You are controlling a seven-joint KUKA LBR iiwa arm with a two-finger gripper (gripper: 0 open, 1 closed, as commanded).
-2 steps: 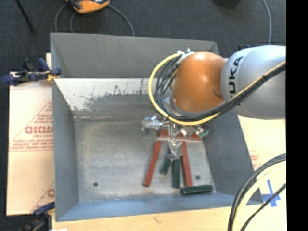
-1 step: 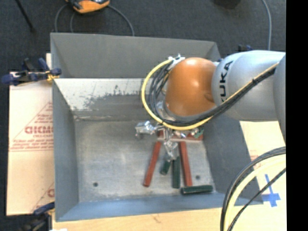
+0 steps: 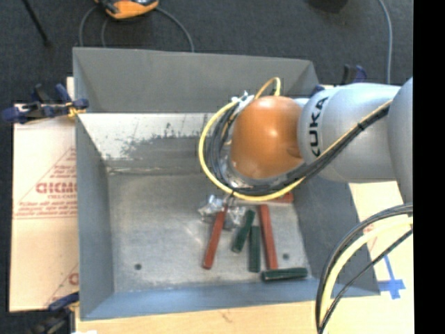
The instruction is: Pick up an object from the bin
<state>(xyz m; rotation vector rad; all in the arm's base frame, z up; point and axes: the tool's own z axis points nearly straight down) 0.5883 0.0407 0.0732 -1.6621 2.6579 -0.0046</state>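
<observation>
1. Big grey arm (image 3: 361, 134) reaches in from the right.
2. Its wrist has a round orange cover (image 3: 264, 138), w/ a yellow cable (image 3: 203, 148) looped round it.
3. The end effector (image 3: 217, 206) pokes out below the cover, pointing down.

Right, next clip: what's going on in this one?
The robot arm reaches in from the right, with its gripper low inside the grey bin, right at the upper end of a red-brown stick. A short dark green stick, a longer green stick and a second red stick lie close beside it, and another green stick lies near the front wall. Whether anything is gripped yet cannot be told.
</observation>
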